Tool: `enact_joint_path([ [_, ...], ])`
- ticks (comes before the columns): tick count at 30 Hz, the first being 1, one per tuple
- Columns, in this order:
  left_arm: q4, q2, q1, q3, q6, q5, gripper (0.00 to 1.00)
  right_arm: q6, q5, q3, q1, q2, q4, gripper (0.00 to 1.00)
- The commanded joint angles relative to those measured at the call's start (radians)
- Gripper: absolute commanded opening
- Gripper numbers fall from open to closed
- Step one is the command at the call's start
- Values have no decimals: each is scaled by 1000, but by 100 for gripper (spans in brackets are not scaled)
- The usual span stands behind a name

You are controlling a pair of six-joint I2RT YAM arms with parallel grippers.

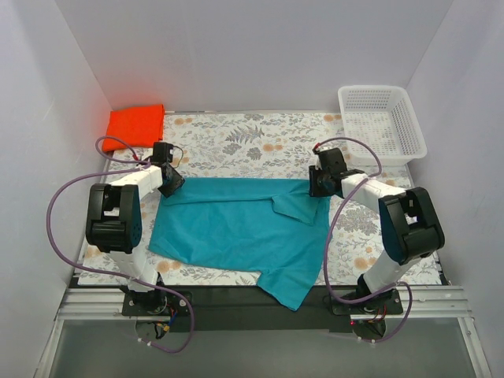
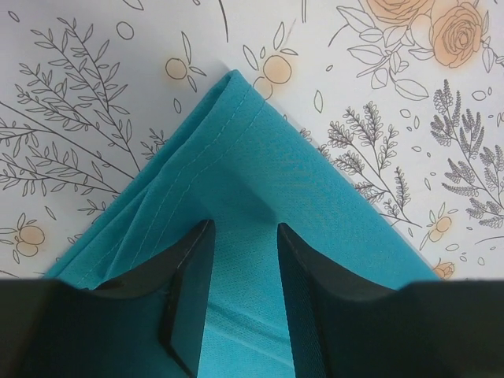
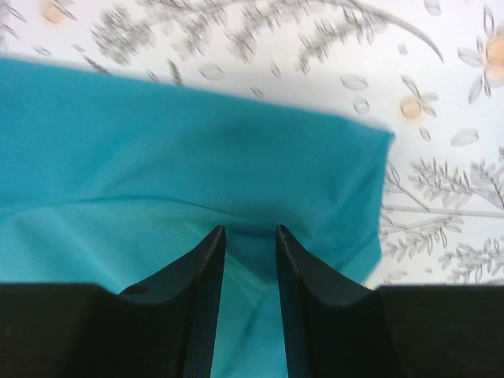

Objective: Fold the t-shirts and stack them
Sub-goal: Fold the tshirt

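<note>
We count two t-shirts. The teal shirt [image 1: 236,228] lies spread on the floral table cover [image 1: 236,142], between the two sets of jaws, with a flap turned in near the right ones and its near end hanging over the table's front edge. The orange-red shirt [image 1: 136,124] sits as a folded bundle in the far left corner, beyond the left jaws and well apart from the teal one.

There are two grippers. The left gripper [image 2: 245,235] stands with its jaws apart over the teal shirt's far left corner. The cloth shows flat in the gap, and the stitched corner points out ahead of the fingertips. The right gripper [image 3: 249,234] also has its jaws apart, low over the shirt's far right part, with the cloth's edge ahead and to the right of them.

We see one white mesh basket [image 1: 343,106] beyond the right jaws and off to their right, clear of the cloth. Two purple cables loop out, one per arm, and the right arm's cable [image 1: 328,236] hangs along the teal shirt's right edge.
</note>
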Motion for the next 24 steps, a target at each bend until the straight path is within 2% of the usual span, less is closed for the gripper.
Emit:
enact_joint_path([
  [1, -47, 8, 4, -7, -17, -43, 36, 4, 20, -81, -40, -55, 36, 38],
  [7, -58, -13, 2, -7, -20, -39, 37, -11, -5, -150, -75, -100, 29, 38],
  [14, -61, -116, 1, 18, 8, -39, 56, -28, -69, -51, -60, -183, -31, 39],
  [16, -48, -137, -4, 22, 15, -36, 58, -25, -114, -23, -52, -180, -31, 39],
  [21, -26, -105, -10, 42, 26, 24, 59, 6, -149, 73, -54, -83, -21, 39],
  [24, -26, -71, -12, 42, 18, 33, 54, 14, -147, 98, -52, -20, 10, 38],
])
